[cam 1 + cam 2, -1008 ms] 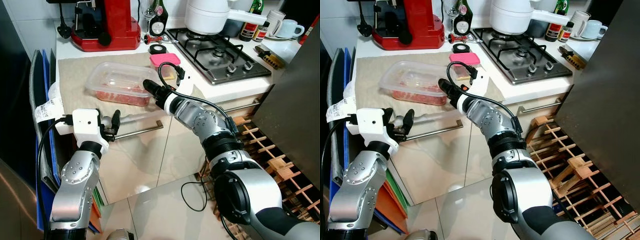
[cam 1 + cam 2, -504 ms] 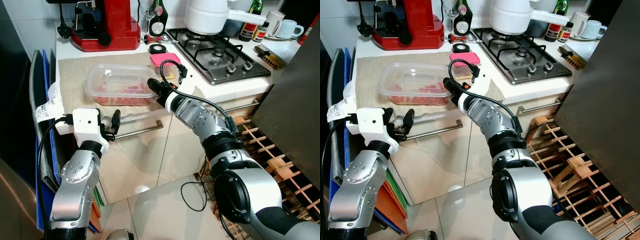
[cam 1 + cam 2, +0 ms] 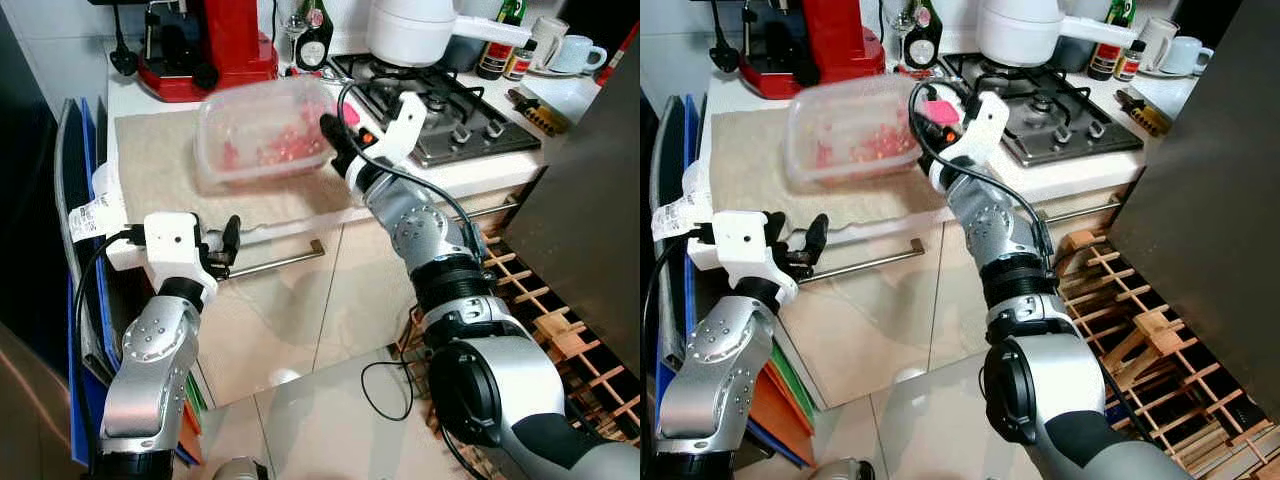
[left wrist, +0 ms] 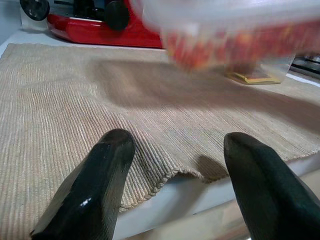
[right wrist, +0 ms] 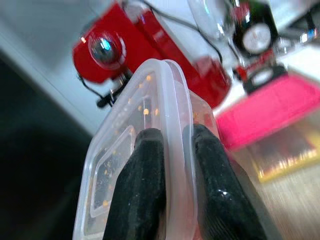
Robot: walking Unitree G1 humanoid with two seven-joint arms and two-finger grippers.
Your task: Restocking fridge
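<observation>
A clear plastic food container (image 3: 262, 135) with red pieces inside hangs tilted above the beige mat (image 3: 160, 165), blurred by motion. My right gripper (image 3: 332, 133) is shut on its right rim; in the right wrist view both black fingers (image 5: 145, 175) pinch the lidded edge of the container (image 5: 160, 100). My left gripper (image 3: 222, 245) stays low in front of the counter edge, open and holding nothing, its fingers (image 4: 95, 185) apart just before the edge of the mat (image 4: 75, 115).
A red coffee machine (image 3: 205, 45) stands at the back of the counter. A pink-lidded box (image 3: 938, 112) lies beside the gas hob (image 3: 440, 105), which carries a white pot (image 3: 420, 28). A drawer handle (image 3: 280, 262) runs below the counter. A wooden rack (image 3: 540, 320) stands at right.
My right gripper has lifted the container off the mat and tipped it up, carrying it higher and slightly right. The left arm has not moved.
</observation>
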